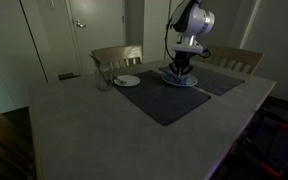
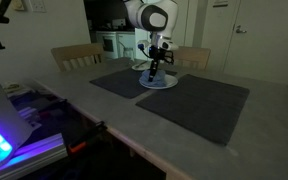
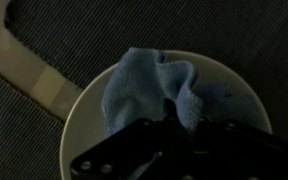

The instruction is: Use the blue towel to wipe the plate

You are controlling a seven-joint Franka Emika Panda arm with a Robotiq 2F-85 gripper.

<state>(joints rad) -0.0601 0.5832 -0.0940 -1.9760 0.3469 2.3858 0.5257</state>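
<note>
A white plate [image 3: 82, 112] lies on a dark placemat [image 3: 44, 30]. A crumpled blue towel [image 3: 144, 85] sits on the plate. My gripper [image 3: 182, 112] points down onto the plate, with a fold of the towel pinched between its fingers. In both exterior views the gripper [image 1: 182, 68] [image 2: 154, 70] stands right over the plate [image 1: 191, 82] [image 2: 168, 85] at the far side of the table. The towel under it is partly visible there.
A second small plate [image 1: 127, 80] and a glass [image 1: 102, 78] stand nearby. Dark placemats [image 1: 164, 100] [image 2: 199, 100] cover part of the grey table [image 1: 84, 130]. Wooden chairs [image 1: 117, 54] [image 2: 76, 55] stand behind the table. A lit device [image 2: 4, 135] is at the table's edge.
</note>
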